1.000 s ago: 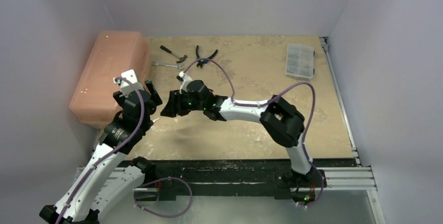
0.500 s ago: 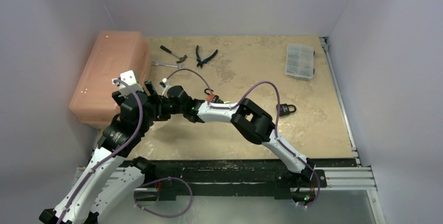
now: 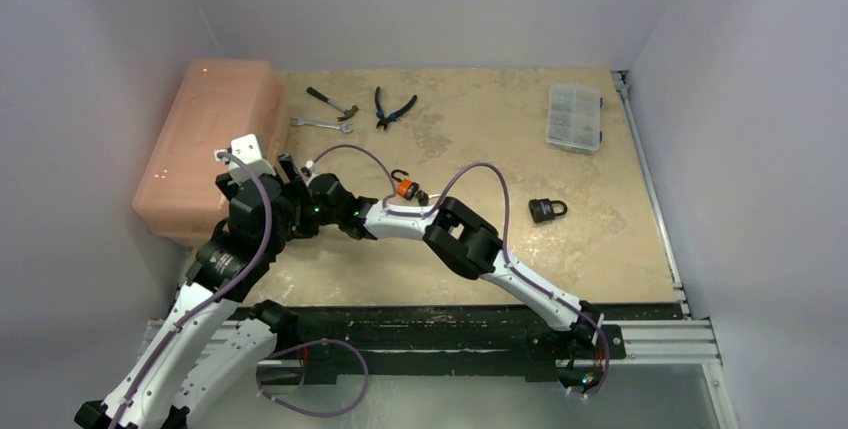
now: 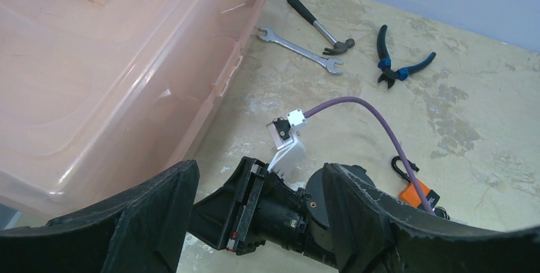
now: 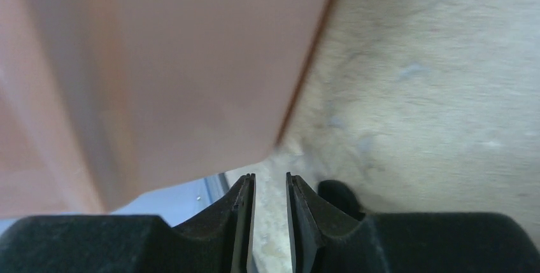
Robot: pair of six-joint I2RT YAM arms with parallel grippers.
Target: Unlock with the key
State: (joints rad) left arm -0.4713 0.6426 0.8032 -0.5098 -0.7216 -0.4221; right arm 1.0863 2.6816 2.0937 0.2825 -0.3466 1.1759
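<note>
Right claw (image 5: 269, 222) nearly together, anything clamped hidden; left claw (image 4: 267, 222) spread wide around it; pink bin (image 5: 159, 63) blurred.

1. I am watching from the top camera, which is sitting high above and behind both arm bases and looking down across the whole surface (image 3: 560, 249) from far off.
2. The left wrist camera is looking forward between the fingers of the left tool (image 4: 258, 177), fairly close, over the pink bin (image 4: 95, 82), hammer (image 4: 318, 25), wrench (image 4: 296, 47) and pliers (image 4: 398, 63).
3. The right wrist camera is peering past the right tool (image 5: 269, 184), low and very near the bin's corner, and the view is blurring.
4. All three views are sharing the bin; the top and left wrist views are also sharing the hammer, wrench and pliers.
</note>
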